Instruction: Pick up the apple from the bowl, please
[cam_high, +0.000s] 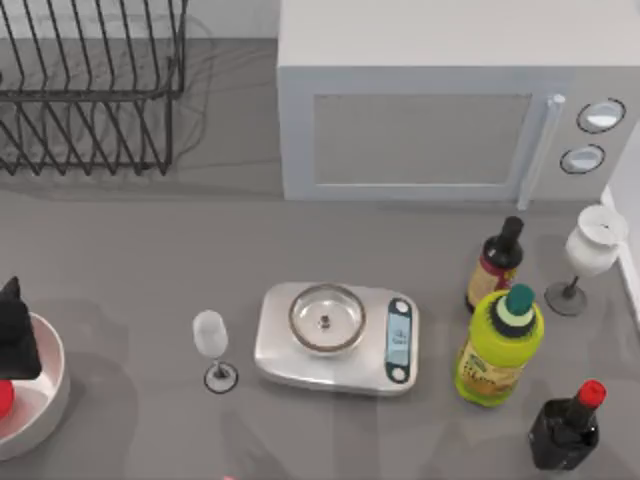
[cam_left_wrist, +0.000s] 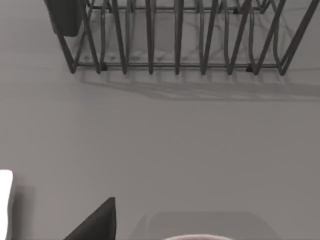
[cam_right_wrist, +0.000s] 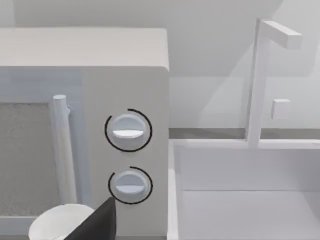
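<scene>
The white bowl (cam_high: 55, 385) with its grey outer rim sits at the table's left edge, partly cut off by the top view. A sliver of the red apple (cam_high: 3, 398) shows inside it at the very edge. My left gripper (cam_high: 15, 330) is a dark shape hanging over the bowl's far side, just above the apple. A dark part of my right gripper (cam_right_wrist: 95, 225) shows in the right wrist view, facing the microwave's knobs (cam_right_wrist: 128, 131) and a white goblet's rim (cam_right_wrist: 60, 220).
A wire dish rack (cam_high: 90, 90) stands back left and a microwave (cam_high: 440, 100) at the back. Mid-table are a scale (cam_high: 335, 340) and a small glass (cam_high: 212, 345). Three bottles (cam_high: 500, 345) and a white goblet (cam_high: 590, 250) crowd the right. A sink (cam_right_wrist: 245, 200) lies beyond.
</scene>
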